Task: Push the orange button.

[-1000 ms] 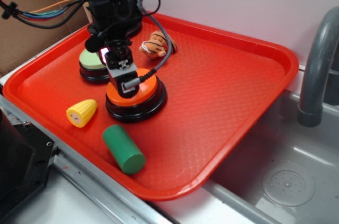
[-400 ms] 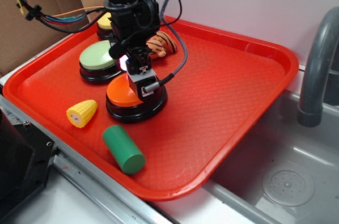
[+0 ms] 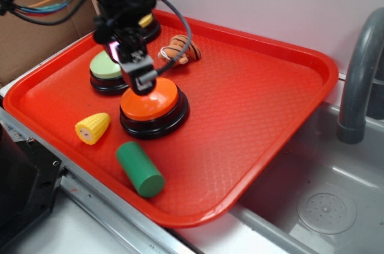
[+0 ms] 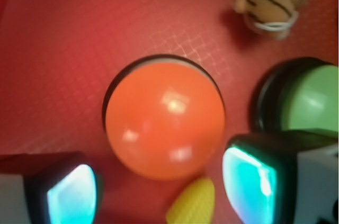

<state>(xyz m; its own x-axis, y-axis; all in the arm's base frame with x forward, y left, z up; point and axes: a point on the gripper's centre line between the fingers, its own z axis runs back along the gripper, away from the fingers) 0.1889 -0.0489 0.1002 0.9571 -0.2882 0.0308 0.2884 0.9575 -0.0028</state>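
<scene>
Above the far-left rim of the orange button (image 3: 149,99) we hold our gripper (image 3: 139,80), and from the wrist view its two fingertips (image 4: 71,195) stand well apart with nothing between them, so it is released and grasping nothing. The exterior view suggests the tip is just clear of the dome or barely brushing it; we cannot tell which. The button sits on the red tray (image 3: 258,104), left of centre, with the green-topped button (image 3: 105,69) just beyond it to the left, the toy corn (image 3: 92,128) near-left, the green cylinder (image 3: 140,169) nearer still, and a striped tiger toy (image 3: 179,48) farther back. We judge the step in hand to be drawing away from the orange button. Next we would keep drawing away from the dome, up and to the back left.
</scene>
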